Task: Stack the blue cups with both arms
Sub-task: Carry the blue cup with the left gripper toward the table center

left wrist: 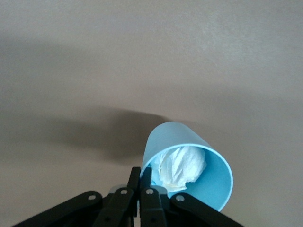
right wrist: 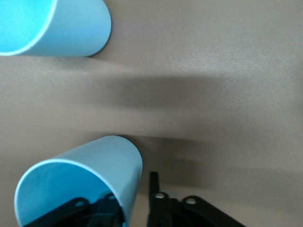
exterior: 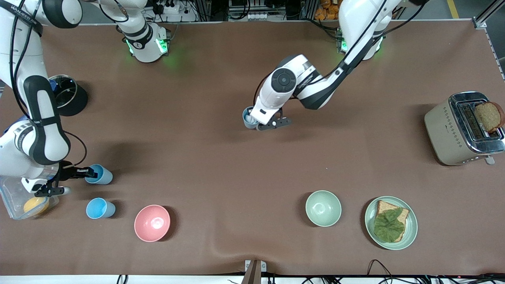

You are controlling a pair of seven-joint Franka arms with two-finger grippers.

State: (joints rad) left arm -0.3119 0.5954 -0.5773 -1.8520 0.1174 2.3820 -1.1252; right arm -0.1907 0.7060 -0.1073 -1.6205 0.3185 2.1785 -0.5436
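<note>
Over the middle of the table, our left gripper [exterior: 263, 125] is pinching the rim of a paler blue cup [exterior: 248, 117] that has crumpled white paper [left wrist: 182, 168] stuffed inside. From the front we judge that cup lifted clear of the cloth, though the pictures don't settle it. Down at the right arm's end, our right gripper [exterior: 81, 172] has one finger inside and one outside the wall of a sky-blue cup [exterior: 99, 174], closing on its rim. A second sky-blue cup [exterior: 100, 208] stands free, nearer the front camera, just beside the pink bowl [exterior: 152, 223]. So where do we stand? Only the left arm has a cup in hand, and nothing is nested. We still need to bring cups together and seat one inside another. The pale green bowl [exterior: 323, 208] stays out of it.
</note>
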